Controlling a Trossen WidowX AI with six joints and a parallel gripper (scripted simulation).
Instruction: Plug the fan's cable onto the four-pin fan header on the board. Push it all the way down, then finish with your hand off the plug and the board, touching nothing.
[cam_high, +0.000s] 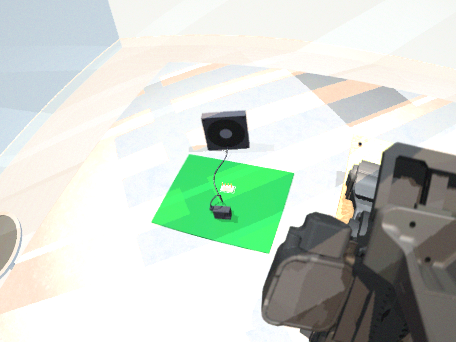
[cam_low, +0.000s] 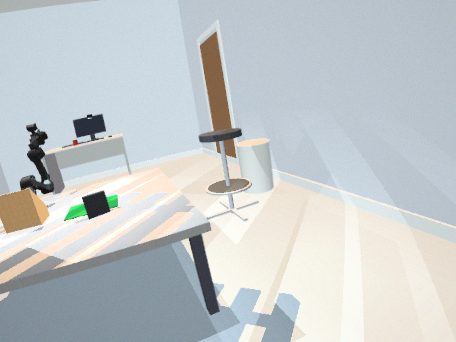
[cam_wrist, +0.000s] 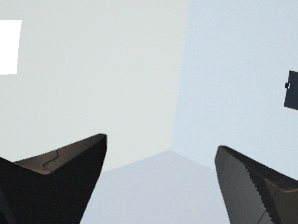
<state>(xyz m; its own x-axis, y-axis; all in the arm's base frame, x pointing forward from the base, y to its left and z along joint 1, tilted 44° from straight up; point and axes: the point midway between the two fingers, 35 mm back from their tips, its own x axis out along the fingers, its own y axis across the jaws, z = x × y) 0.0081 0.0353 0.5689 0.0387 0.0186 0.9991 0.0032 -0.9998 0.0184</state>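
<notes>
The black two-fingered gripper (cam_wrist: 162, 148) is standing open with nothing between its fingers, pointing toward the walls. The small black cable plug (cam_high: 222, 212) is lying on the green board (cam_high: 175, 212) (cam_low: 75, 212), near the white four-pin header (cam_high: 232, 189), unplugged. Fetching the plug is seemingly the step in hand; the next move is calling for lowering the arm and grasping it squarely.

Black plug (cam_high: 222, 212) on green board (cam_high: 250, 200) (cam_low: 75, 213)

The robot's arm (cam_high: 312, 287) (cam_low: 36, 152) is black and grey-brown, with rounded, blocky housings; behind the gripper's dark, tapering fingertips, one plate bears small dark screw holes.
</notes>
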